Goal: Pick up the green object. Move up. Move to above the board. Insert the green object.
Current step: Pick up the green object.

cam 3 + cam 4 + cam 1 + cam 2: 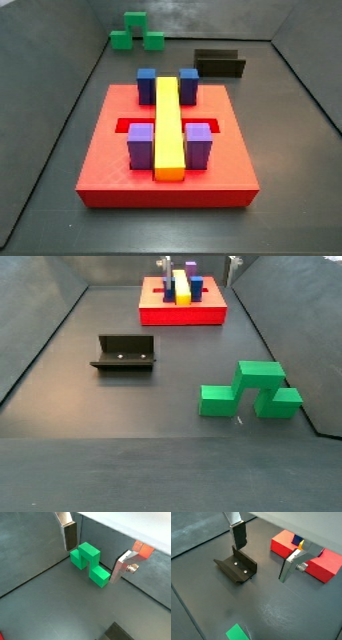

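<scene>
The green object [87,561] stands on the dark floor, apart from everything else, its raised centre cube between two lower cubes. It also shows in both side views [135,33] [251,391], and its edge shows in a wrist view [236,632]. My gripper [92,563] is open and empty, hanging above the floor between the green object and the dark fixture without touching either; it also shows in a wrist view [261,563]. The red board [167,165] carries a long yellow bar [167,115] with purple and blue blocks beside it. The gripper shows in only one side view.
The dark fixture [238,567] stands on the floor between the green object and the board; it also shows in both side views [124,353] [221,63]. Grey walls enclose the floor on all sides. A corner of the board [142,549] shows behind one finger.
</scene>
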You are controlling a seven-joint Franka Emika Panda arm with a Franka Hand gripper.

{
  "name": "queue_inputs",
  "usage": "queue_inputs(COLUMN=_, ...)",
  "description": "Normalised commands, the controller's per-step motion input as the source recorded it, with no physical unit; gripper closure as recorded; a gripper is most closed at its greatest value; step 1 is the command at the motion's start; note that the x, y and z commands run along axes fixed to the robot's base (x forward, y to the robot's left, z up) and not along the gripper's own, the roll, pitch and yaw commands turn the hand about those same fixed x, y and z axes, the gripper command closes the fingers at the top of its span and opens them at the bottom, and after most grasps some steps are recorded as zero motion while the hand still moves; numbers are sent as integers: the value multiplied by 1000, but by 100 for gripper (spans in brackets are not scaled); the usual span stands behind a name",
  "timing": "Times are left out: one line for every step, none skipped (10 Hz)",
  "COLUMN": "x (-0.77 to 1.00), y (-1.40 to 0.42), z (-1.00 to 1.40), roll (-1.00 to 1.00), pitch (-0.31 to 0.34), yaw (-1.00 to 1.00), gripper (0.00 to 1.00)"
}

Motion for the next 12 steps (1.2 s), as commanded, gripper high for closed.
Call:
queue_inputs(x=0, y=0, z=0, roll=6, pitch=0, yaw=0, gripper=0)
queue_inputs(x=-834, y=349, z=-471, roll=69, pitch=-136, yaw=-446, gripper=0)
queue_inputs(x=-843, y=531, z=-366, roll=0, pitch=-163, yaw=-320, gripper=0)
queue_inputs(x=-694, y=631, z=-180, roll=0, pitch=-121, yaw=-203, gripper=0)
queue_inputs(x=-586, y=683, z=-83, roll=-69, pitch=-134, yaw=-109, gripper=0)
queue_inputs(x=-531, y=720, z=0, roll=-176, pitch=-113, yaw=-11, gripper=0)
queue_inputs(x=-474, y=729, z=-6, roll=-120, pitch=-69, yaw=-63, gripper=0)
queue_inputs(x=-477, y=694, z=-191, roll=-59, pitch=-91, yaw=-137, gripper=0)
queue_inputs(x=-371, y=566, z=-309, roll=-3, pitch=-110, yaw=-171, gripper=0)
queue_inputs(x=0, y=180, z=-457, roll=33, pitch=-101, yaw=-163, gripper=0)
queue_inputs(x=0, y=54, z=-686, roll=221, pitch=-80, yaw=-217, gripper=0)
queue_inputs(x=-51, y=6, z=-354, roll=116, pitch=-60, yaw=-106, gripper=0)
